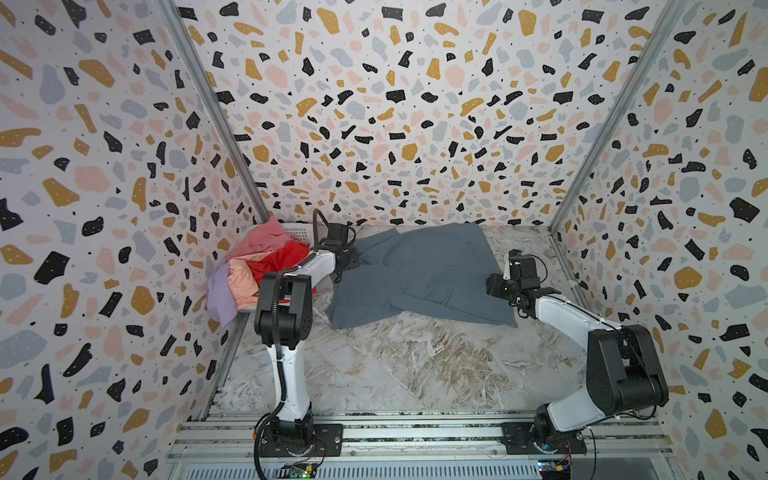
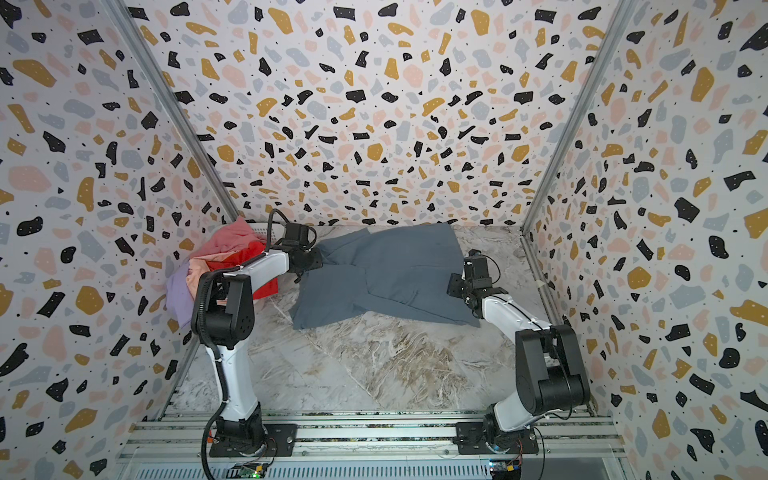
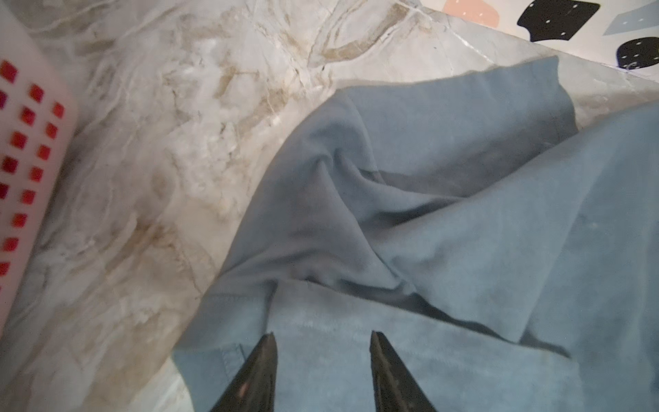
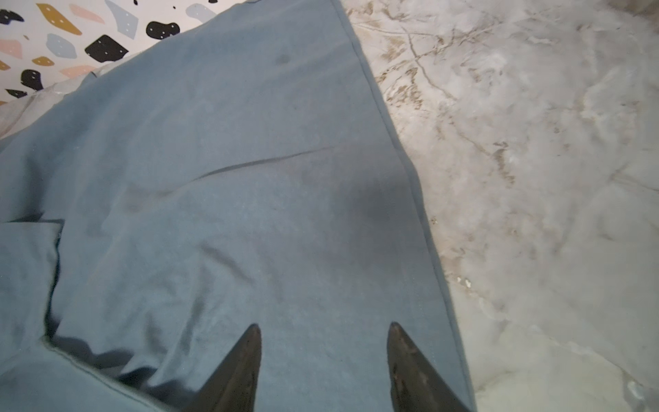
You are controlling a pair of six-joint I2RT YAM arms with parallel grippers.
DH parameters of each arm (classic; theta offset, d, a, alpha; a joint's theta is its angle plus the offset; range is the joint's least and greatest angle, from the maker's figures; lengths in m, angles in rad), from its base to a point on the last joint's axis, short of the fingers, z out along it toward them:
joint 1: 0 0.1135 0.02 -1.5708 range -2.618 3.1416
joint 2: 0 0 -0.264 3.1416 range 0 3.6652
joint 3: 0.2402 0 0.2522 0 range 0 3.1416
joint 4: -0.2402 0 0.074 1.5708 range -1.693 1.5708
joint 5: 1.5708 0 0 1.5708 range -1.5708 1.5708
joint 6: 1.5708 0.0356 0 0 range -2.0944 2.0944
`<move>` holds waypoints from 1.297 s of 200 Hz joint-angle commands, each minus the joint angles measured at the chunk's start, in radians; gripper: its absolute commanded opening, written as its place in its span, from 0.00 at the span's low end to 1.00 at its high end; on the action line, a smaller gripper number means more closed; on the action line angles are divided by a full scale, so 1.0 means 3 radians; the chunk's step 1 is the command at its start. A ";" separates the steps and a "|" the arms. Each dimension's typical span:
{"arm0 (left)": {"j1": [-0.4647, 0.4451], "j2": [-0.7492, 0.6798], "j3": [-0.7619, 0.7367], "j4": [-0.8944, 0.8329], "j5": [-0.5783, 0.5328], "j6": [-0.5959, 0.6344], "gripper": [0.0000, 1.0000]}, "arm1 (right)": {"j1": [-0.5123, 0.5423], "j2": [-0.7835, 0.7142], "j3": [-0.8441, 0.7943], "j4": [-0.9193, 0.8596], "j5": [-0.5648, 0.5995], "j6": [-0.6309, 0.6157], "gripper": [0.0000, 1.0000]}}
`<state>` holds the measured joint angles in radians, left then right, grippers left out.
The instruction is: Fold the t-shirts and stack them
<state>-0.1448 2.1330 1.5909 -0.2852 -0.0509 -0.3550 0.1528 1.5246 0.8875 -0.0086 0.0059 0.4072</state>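
In both top views a slate grey-blue t-shirt (image 1: pixel 419 274) (image 2: pixel 386 274) lies rumpled at centre frame on the marble table (image 1: pixel 415 365). Its long axis runs left to right, with the sleeves apparently leftward and the hem rightward. The left gripper (image 3: pixel 321 334) hovers over its left end, the right gripper (image 4: pixel 322 325) over its right end; both have jaws parted, holding nothing

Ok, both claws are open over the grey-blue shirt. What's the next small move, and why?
Probably lower the left claw and pinch the stitched edge near its tips, then draw it outward. The grey-blue shirt is bunched into folds on that side, while the side under the open right claw lies nearly flat.
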 commanded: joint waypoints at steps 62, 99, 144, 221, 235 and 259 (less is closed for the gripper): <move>0.0048 0.0273 0.0191 -0.0117 -0.0136 0.0031 0.38 | -0.0156 0.0017 0.0213 -0.0117 -0.0012 0.0045 0.57; 0.0048 0.0326 0.0194 -0.0070 -0.0129 0.0050 0.36 | -0.0160 0.0117 0.0330 -0.0143 -0.0020 0.0019 0.57; 0.0048 0.0420 0.0225 -0.0033 -0.0143 0.0098 0.32 | -0.0161 0.0155 0.0323 -0.0142 -0.0009 0.0018 0.57; 0.0048 0.0240 0.0125 0.0040 -0.0287 0.0089 0.14 | -0.0162 0.0247 0.0324 -0.0101 -0.0027 -0.0004 0.57; 0.0049 0.0217 0.0127 0.0015 -0.0314 0.0094 0.18 | -0.0162 0.0278 0.0347 -0.0089 -0.0048 -0.0015 0.57; 0.0048 0.0201 0.0107 0.0015 -0.0321 0.0094 0.19 | -0.0162 0.0323 0.0379 -0.0079 -0.0066 -0.0025 0.57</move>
<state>-0.1349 2.2387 1.6386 -0.2913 -0.1200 -0.3332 0.1066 1.6108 0.9630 -0.0311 -0.0051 0.4137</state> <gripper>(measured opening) 0.191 0.573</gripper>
